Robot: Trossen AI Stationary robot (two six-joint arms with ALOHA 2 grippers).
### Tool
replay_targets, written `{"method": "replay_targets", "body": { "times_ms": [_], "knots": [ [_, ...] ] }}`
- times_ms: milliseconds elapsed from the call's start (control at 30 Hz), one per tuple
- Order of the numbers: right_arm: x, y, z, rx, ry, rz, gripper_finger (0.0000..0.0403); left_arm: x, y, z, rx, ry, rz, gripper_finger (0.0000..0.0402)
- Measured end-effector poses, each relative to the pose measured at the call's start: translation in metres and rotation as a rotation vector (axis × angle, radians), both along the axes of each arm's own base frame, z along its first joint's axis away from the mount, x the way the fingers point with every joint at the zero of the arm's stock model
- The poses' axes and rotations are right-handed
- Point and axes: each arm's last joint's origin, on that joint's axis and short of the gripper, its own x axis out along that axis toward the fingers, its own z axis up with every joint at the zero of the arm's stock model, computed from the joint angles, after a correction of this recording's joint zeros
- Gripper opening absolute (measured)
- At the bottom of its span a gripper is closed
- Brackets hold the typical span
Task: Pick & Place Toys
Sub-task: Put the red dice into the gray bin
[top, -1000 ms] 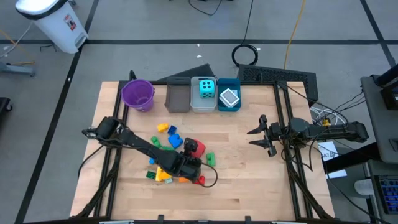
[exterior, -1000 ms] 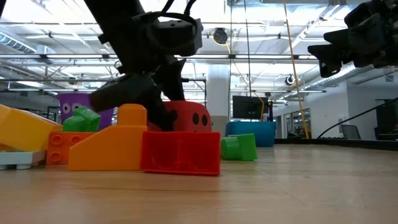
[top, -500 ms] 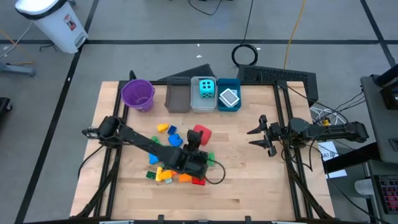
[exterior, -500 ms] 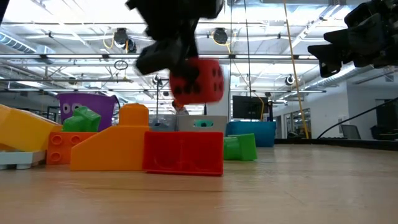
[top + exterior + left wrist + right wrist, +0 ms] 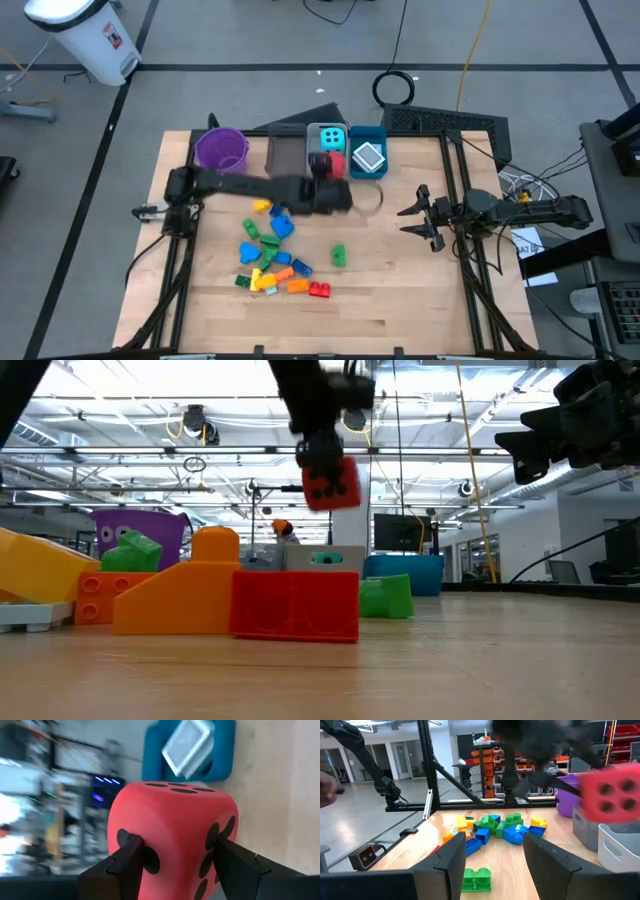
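The left gripper (image 5: 172,865) held the red die (image 5: 172,832) between its fingers, aloft beside the bins (image 5: 328,152). Advice: centre it over a bin before release. The right gripper (image 5: 415,218) waited aside, fingers parted and empty.

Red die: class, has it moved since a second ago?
Yes. The left gripper carried the red die from the brick pile up toward the bins.
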Motion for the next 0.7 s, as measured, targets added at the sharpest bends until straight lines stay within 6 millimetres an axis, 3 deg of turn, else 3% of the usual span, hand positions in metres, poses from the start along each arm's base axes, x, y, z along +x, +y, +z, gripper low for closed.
{"method": "replay_targets", "body": {
  "times_ms": [133,300,433,700],
  "knots": [
    [0.000,0.000,0.000,0.000,0.000,0.000,0.0172,0.000,0.051,-0.004,-0.122,-0.061,0.045,0.0212],
    [0.000,0.000,0.000,0.000,0.000,0.000,0.0174,-0.007,0.091,-0.008,-0.204,-0.081,0.084,0.0208],
    [0.000,0.000,0.000,0.000,0.000,0.000,0.0173,-0.010,0.103,-0.009,-0.247,-0.090,0.085,0.0208],
    [0.000,0.000,0.000,0.000,0.000,0.000,0.0171,0.003,0.096,-0.019,-0.267,-0.105,0.000,0.0208]
  ]
}}
